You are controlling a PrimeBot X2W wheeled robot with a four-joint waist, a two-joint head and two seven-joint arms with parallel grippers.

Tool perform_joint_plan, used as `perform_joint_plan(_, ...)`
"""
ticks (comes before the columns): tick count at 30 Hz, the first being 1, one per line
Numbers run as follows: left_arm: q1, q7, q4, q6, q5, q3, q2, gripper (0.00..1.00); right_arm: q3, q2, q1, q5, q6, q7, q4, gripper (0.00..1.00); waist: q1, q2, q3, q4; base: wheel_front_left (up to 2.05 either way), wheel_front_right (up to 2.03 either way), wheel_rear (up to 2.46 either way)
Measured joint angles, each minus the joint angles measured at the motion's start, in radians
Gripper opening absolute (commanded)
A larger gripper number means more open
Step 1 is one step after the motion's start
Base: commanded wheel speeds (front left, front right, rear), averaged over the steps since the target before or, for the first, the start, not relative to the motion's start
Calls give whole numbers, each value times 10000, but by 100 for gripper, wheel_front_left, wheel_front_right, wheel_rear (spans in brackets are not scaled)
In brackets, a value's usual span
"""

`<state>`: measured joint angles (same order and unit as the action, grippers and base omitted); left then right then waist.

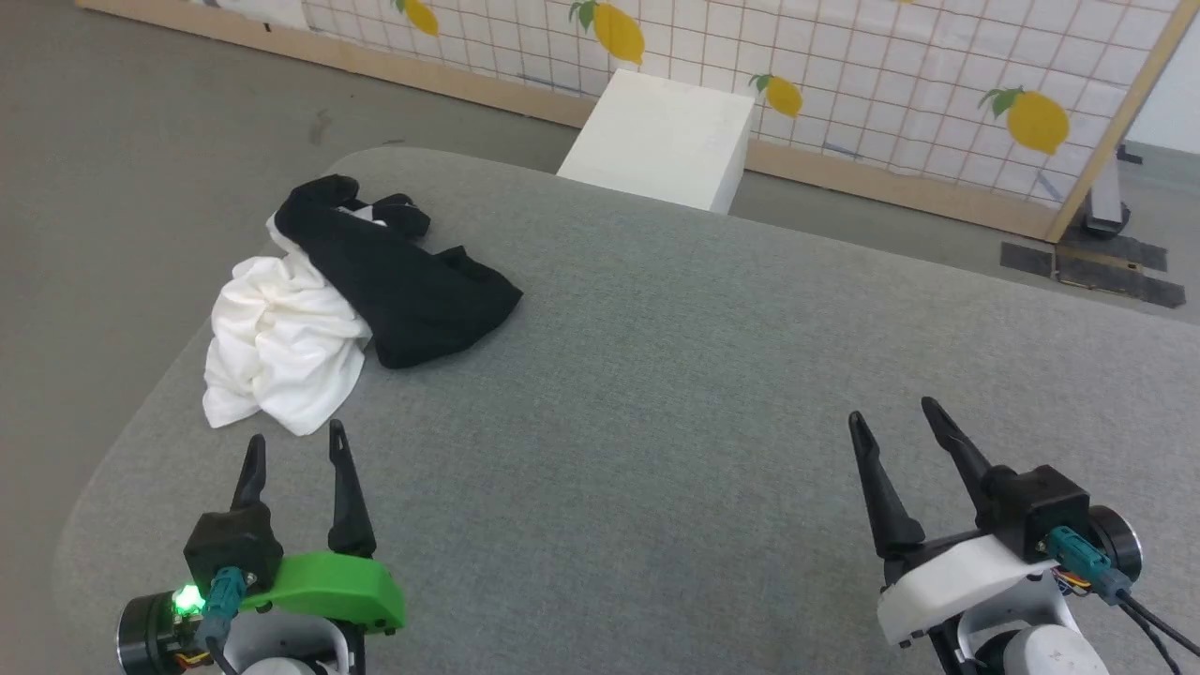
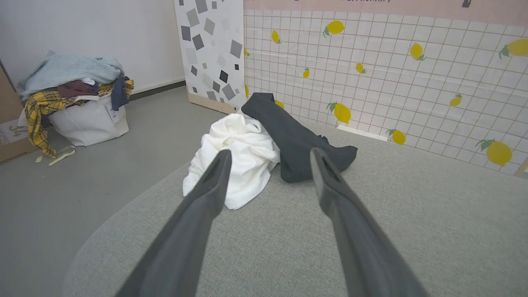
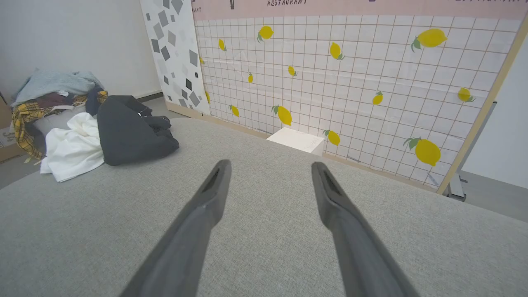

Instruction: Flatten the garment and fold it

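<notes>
**Item 1. Garment** [image 1: 281, 347]: 1 crumpled heap, with white cloth bunched and black cloth draped over and beside it. It lies at the far-left corner of the grey padded table [image 1: 656, 422], and the white part reaches close to the table's left edge.

**Item 2. Left gripper** [image 1: 295, 434]: over the table's near-left corner. Its 2 fingers are spread apart and hold nothing. The tips are near the heap's white edge.

**Item 3. Right gripper** [image 1: 892, 411]: over the table's near-right part. The jaws are wide and empty. A stretch of tabletop separates it from the heap.

**Item 4. White box** [image 1: 661, 141]: on the floor, just beyond the table's far edge.

**Item 5. Lemon-print screen** [image 1: 844, 56]: upright, beyond the table's far edge and behind the box.

**Item 6. Panel with grey squares** [image 2: 210, 49]: upright, off the table's far-left corner.

**Item 7. Pale bag** [image 2: 88, 121]: on the floor off the table's left side, piled with mixed clothes.
</notes>
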<state>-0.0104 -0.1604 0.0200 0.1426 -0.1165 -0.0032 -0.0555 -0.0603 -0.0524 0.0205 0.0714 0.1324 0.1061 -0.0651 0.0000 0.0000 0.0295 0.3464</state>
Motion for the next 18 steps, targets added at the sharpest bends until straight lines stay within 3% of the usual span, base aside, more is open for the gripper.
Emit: perform_joint_plan(18, -163, -366, -134, 431, -345, 261, 2, 100, -186, 2, 115, 6, 0, 276, -134, 100, 0, 0, 109, 623, 0, 0, 0)
